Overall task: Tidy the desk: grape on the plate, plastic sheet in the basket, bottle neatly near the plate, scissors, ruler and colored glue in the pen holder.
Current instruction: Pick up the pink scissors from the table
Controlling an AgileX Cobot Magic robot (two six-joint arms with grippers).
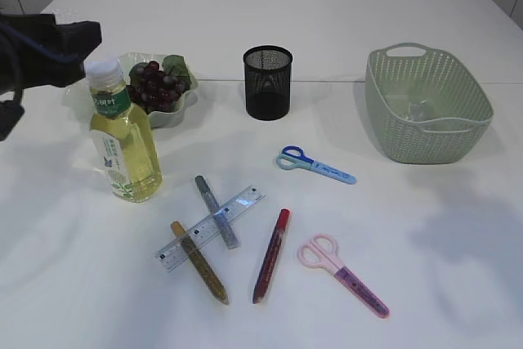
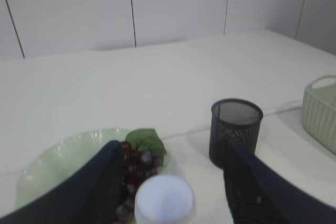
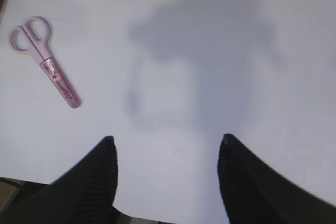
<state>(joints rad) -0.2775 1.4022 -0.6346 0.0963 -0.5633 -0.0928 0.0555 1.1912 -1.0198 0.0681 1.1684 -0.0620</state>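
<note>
At left of the frame the bottle (image 1: 122,132) stands before the plate (image 1: 181,109) of grapes (image 1: 157,85), pen holder (image 1: 267,82) beside. The left end effector (image 2: 167,182) straddles the cap (image 2: 164,198), fingers apart, not gripping. The right end effector (image 3: 167,153) hangs open over bare counter (image 3: 210,51).

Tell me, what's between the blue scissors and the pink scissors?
Only the red glue stick partly sits between the blue scissors and pink scissors, exterior view; otherwise bare table.

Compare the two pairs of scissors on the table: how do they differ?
The blue scissors lie nearer the pen holder; the pink scissors lie at the front, nearer the camera. Blue's handles point left, pink's point up-left. The pink pair looks slightly longer. Both lie flat, closed and untouched.
</note>
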